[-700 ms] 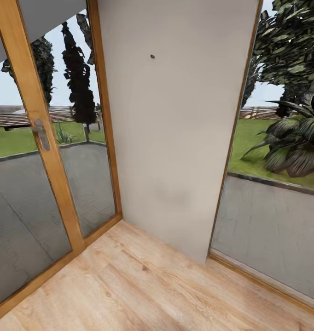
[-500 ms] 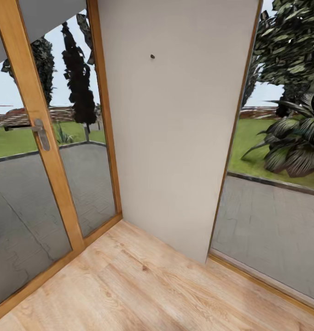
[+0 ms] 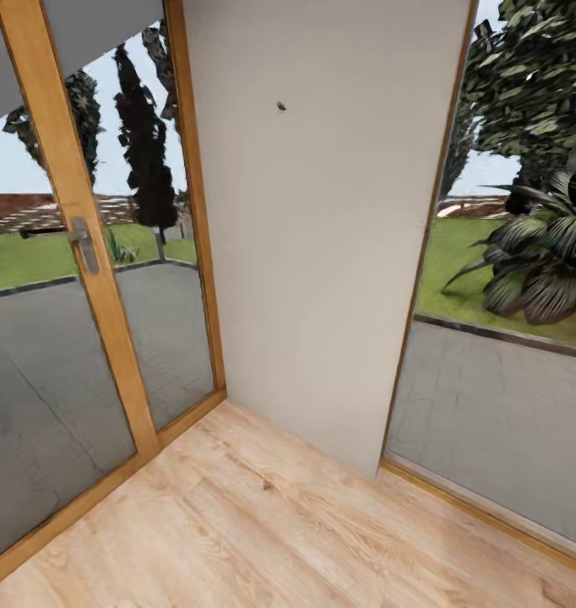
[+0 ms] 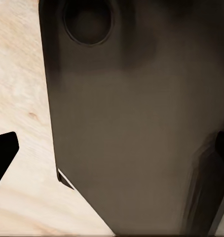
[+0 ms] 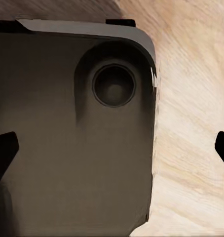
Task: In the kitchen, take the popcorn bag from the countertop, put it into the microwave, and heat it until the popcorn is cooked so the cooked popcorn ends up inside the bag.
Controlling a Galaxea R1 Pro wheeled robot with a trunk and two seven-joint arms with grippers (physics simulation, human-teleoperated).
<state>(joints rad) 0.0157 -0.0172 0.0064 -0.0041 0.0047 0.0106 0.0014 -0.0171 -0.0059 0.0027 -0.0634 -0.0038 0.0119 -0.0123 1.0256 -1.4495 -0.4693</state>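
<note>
The popcorn bag, the microwave and the countertop are out of view. In the left wrist view my left gripper (image 4: 112, 158) is open, its dark fingertips (image 4: 3, 158) at the picture's two edges, with my own dark grey base (image 4: 136, 128) and wood floor behind. My right gripper (image 5: 112, 153) is open too, its fingertips (image 5: 3, 153) wide apart over the same dark base (image 5: 72, 148), nothing between them.
The head view faces a room corner: a pale wall panel (image 3: 322, 253), a wood-framed glass door (image 3: 77, 279) with a metal handle (image 3: 85, 245) on the left, and a tall window (image 3: 508, 338) on the right. Light wood floor (image 3: 271, 523) lies in front.
The whole head picture has shrunk a little toward its middle, so the camera has moved. Nothing in the scene itself has moved.
</note>
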